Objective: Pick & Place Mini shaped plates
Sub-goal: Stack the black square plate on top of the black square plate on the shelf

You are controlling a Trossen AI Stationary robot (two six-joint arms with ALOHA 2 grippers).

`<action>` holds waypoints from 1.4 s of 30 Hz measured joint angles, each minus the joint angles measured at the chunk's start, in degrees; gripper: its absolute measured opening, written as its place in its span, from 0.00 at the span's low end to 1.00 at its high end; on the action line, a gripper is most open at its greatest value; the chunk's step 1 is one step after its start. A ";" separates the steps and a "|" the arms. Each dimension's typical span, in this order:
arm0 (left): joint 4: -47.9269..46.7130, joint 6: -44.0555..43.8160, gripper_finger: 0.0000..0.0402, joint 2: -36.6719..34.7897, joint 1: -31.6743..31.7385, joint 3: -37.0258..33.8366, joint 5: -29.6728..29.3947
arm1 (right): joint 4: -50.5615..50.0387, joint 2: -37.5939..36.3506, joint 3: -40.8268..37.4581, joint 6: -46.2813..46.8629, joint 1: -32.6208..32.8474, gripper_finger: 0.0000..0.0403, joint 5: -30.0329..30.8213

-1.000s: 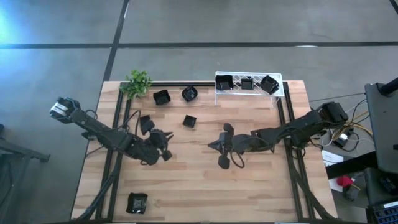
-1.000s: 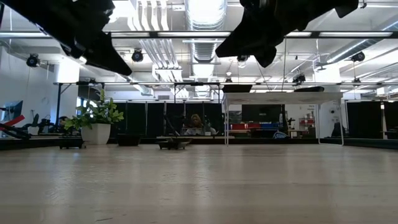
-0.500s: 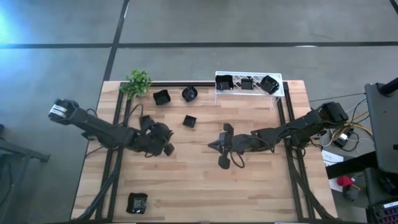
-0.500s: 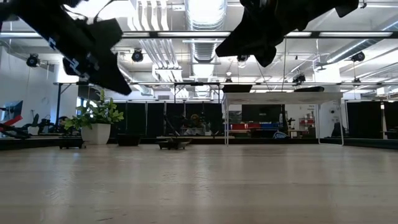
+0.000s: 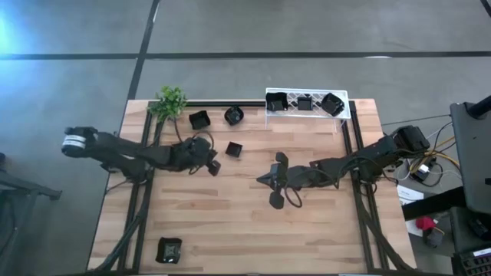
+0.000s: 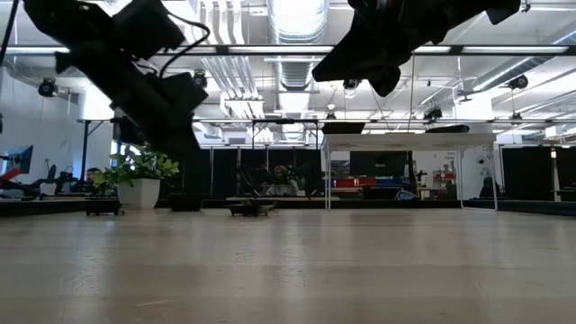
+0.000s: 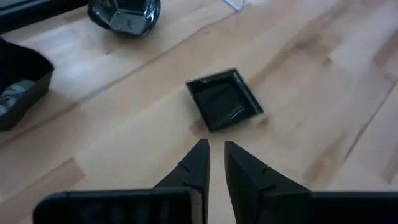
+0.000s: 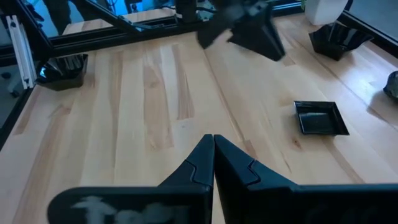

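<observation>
The left gripper [image 7: 214, 163] hangs above the desk [image 5: 230, 222], its jaws parted only by a thin gap and grasping nothing, lined up on the small square plate [image 7: 224, 99] just ahead. That narrow set looks suited to pinching one raised rim, I'd judge. Farther back sit a faceted dish [image 5: 234, 115] and another square dish [image 5: 199, 119] beside the small green plant [image 5: 170, 101]. Three dishes already rest in the white lattice rack [image 5: 307, 113], which looks like the drop-off. One stray plate [image 5: 169, 249] lies alone at the near left edge. The right gripper [image 8: 213, 158] waits over mid-desk, jaws clenched and empty.
</observation>
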 joint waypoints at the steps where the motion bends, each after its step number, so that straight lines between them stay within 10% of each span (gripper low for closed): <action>1: 1.34 0.65 0.10 0.52 1.14 0.00 0.96 | 0.00 0.00 0.00 -0.02 0.07 0.02 0.01; 42: 6.54 1.84 0.20 21.83 10.21 9.44 6.42 | -1.73 -0.02 -0.02 -0.02 0.30 0.02 0.00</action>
